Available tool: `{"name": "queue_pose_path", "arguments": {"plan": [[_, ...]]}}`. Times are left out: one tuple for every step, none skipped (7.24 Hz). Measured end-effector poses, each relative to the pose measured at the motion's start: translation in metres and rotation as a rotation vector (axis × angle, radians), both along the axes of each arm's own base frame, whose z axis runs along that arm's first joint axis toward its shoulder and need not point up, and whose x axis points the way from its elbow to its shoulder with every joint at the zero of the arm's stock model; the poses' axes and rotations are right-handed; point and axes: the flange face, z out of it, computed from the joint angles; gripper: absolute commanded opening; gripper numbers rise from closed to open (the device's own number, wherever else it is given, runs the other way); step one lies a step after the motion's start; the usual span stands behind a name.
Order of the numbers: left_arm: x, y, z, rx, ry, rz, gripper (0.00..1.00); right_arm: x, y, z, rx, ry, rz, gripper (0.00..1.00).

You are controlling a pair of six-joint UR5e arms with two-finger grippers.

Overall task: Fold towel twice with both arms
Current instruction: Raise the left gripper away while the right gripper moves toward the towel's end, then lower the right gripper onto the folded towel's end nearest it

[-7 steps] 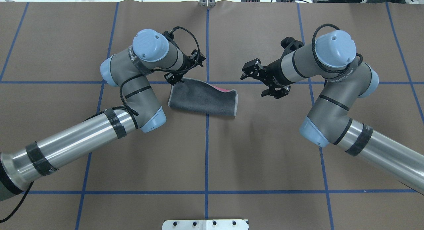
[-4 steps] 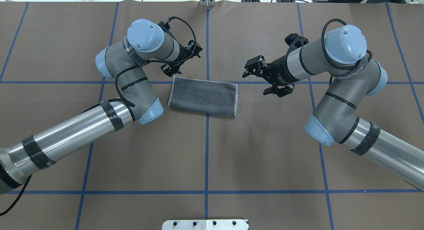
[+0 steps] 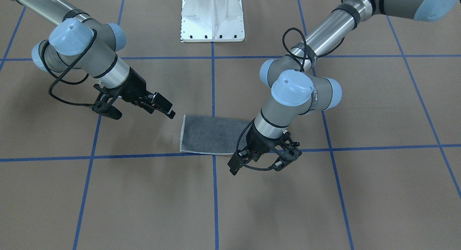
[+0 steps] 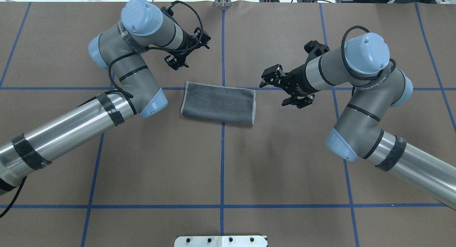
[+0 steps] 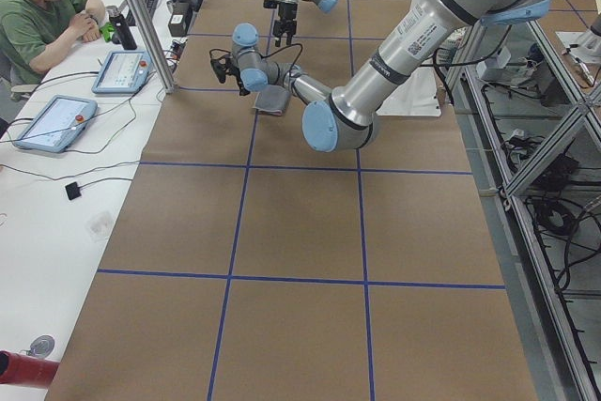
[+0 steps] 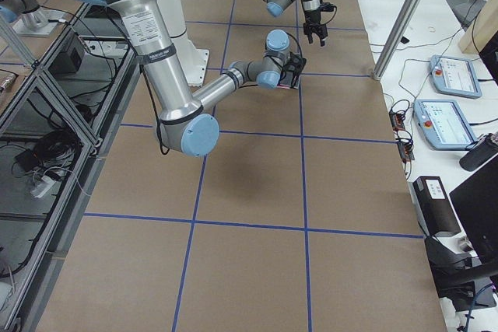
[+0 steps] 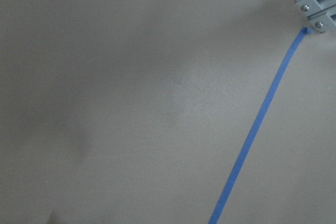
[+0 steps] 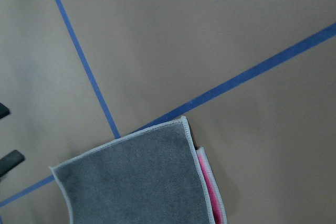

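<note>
A brown paper-covered table (image 4: 285, 168) fills the scene, ruled into large squares by blue tape lines (image 4: 222, 161).

On the left, the left hand (image 3: 259, 161) hangs over bare table just beyond the far left corner of the towel (image 4: 218, 103). It touches nothing. Its fingers stand spread apart with nothing between them, and its wrist camera sees only paper, one tape line and a metal bracket.

The towel lies flat at the middle of the table, across the centre tape line. It is folded into a rectangle with the dark grey face up. Its long axis runs left to right, with the right end angled slightly nearer the robot. The light grey border shows along the right short edge, and the right wrist view shows a strip of pink at one edge of the fold.

To the right, the right hand (image 4: 281, 90) points at the towel's right short edge, near it but apart. Its fingers are parted wide and it grips nothing.
</note>
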Motion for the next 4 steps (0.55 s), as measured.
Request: {"name": "queue_pose_path", "arguments": {"plan": [[-0.02,-0.001,0.01,0.001,0.008,0.015,0.99,-0.018,0.004,0.007,-0.01,0.02,-0.005,0.99],[-0.039,0.002,0.024,0.016,0.008,0.036,0.99,-0.033,0.006,0.014,-0.02,0.036,-0.012,0.99],[-0.054,0.004,0.034,0.026,0.009,0.053,0.99,-0.042,0.007,0.018,-0.027,0.045,-0.019,0.99],[-0.063,0.004,0.039,0.028,0.012,0.062,0.99,-0.047,0.007,0.017,-0.028,0.046,-0.023,0.99]]}}
